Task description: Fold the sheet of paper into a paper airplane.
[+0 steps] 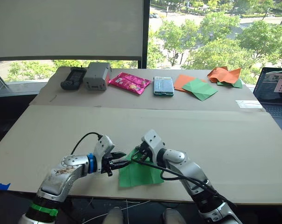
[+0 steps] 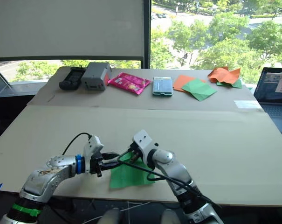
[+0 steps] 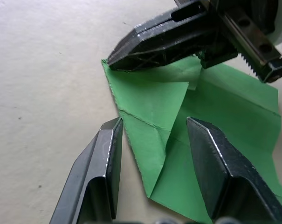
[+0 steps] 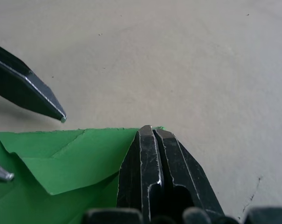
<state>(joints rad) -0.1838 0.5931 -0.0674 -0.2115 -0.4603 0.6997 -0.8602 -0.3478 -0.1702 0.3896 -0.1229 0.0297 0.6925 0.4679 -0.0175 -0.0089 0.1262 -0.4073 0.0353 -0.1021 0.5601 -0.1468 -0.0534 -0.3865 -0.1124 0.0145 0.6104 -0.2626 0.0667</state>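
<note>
1. Your sheet (image 1: 140,173) lies flat on the desk (image 1: 215,140) at its near edge, between the two arms. It is bright green, with crease lines and one corner already turned over into a triangular flap.
2. Your right gripper (image 4: 152,132) has its fingers closed together and its tips sit at the sheet's far edge, beside the flap. It looks to be pinning or pinching that edge; which one, you cannot tell.
3. Your left gripper (image 3: 152,130) is partly open, its fingers standing either side of the folded flap and not closed on anything.
4. You are probably in an early fold: making or flattening a corner flap toward the middle crease. No airplane shape exists yet.
5. Next, you likely need the left gripper to press along the flap's fold line while the right keeps the sheet from sliding. Keep the hold steady, since thin paper shifts easily near the desk's edge.
6. Ignore the other papers (image 1: 199,87) and objects along the far side, well apart from the work.
</note>
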